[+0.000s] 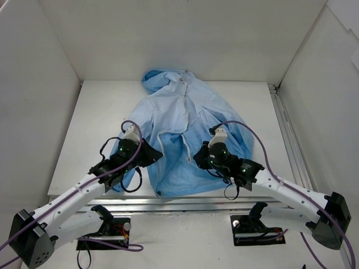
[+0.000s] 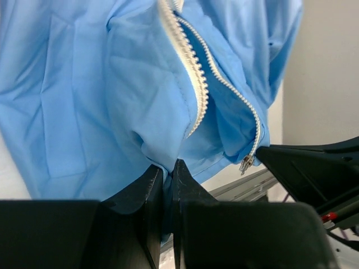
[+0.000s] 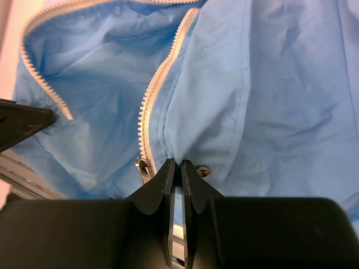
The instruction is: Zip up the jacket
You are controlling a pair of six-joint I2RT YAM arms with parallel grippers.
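The light-blue hooded jacket [image 1: 185, 129] lies on the white table, hood at the back, its front open toward me. Its white zipper [image 2: 190, 73] is unzipped; both toothed edges show in the left wrist view and in the right wrist view. The metal slider [image 3: 143, 167] hangs at the bottom of the right-hand edge, also seen in the left wrist view [image 2: 245, 163]. My left gripper [image 2: 167, 168] is shut on the jacket's left front hem. My right gripper [image 3: 180, 167] is shut on the right front hem, between the slider and a metal snap [image 3: 204, 172].
White walls enclose the table [image 1: 247, 106] on three sides. A metal rail [image 1: 286, 129] runs along the right edge and another along the front edge. The jacket's bottom hem lies at the front edge, between the two arms.
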